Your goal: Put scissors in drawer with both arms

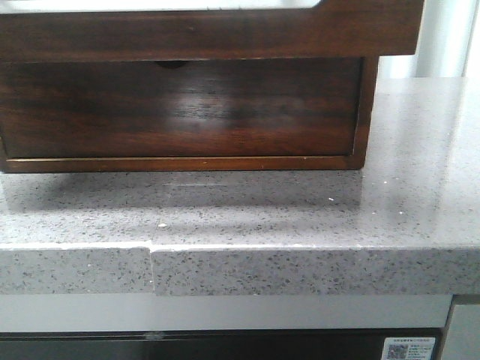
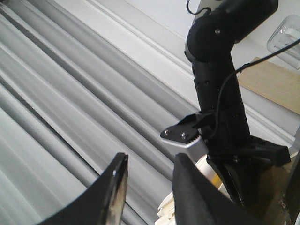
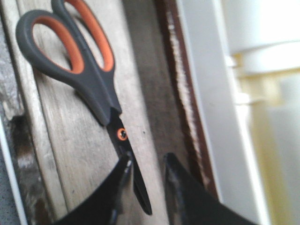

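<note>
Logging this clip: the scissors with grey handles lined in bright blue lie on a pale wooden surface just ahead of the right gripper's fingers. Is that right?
Not quite. The handle lining is bright orange, not blue. The right wrist view shows the scissors lying on the pale wooden surface, blades pointing toward the right gripper. The rest stands.

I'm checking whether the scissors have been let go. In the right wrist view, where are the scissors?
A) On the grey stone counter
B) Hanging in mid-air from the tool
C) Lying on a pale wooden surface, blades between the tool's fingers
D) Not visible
C: the scissors lie flat on pale wood, with the blade tips between the right tool's open fingers.
</note>
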